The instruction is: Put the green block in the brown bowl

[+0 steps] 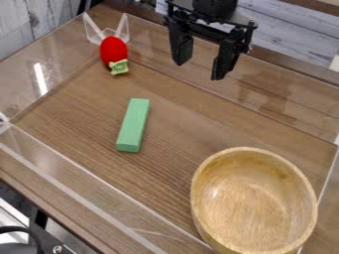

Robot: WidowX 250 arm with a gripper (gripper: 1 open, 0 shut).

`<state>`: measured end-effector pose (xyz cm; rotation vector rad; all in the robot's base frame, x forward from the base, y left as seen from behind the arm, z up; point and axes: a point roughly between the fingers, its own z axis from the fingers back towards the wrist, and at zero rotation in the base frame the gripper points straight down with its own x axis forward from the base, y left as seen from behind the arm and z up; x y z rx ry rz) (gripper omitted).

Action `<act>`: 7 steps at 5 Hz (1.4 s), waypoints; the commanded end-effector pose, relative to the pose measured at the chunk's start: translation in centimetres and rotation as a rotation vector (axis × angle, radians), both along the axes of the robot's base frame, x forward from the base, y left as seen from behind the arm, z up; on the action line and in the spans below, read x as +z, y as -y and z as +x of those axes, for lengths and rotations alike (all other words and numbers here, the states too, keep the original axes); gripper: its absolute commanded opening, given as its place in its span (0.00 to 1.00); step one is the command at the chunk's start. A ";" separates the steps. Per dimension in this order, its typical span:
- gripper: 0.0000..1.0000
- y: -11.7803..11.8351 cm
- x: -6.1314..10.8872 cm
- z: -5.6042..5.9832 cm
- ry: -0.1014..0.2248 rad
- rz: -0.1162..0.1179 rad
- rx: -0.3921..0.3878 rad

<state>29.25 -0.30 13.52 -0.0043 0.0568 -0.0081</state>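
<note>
The green block [133, 124], a long flat light-green bar, lies on the wooden tabletop left of centre, its long side running near to far. The brown bowl [253, 201], large, round and of light tan wood, stands upright at the front right with nothing inside. My gripper [199, 58], black with two long fingers, hangs above the back of the table, well behind and to the right of the block. Its fingers are spread open and hold nothing.
A small red object [114, 50] with a tiny green piece lies at the back left. Clear plastic walls [54, 169] fence the work area on the left and front. The wooden tabletop [225, 114] stretches between block, bowl and gripper.
</note>
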 end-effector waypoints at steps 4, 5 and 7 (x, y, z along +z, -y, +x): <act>1.00 -6.5 -3.3 -4.7 0.043 0.004 0.209; 1.00 -6.9 -4.3 -5.1 0.058 0.003 0.258; 1.00 -7.4 -7.3 -2.6 0.096 0.013 0.374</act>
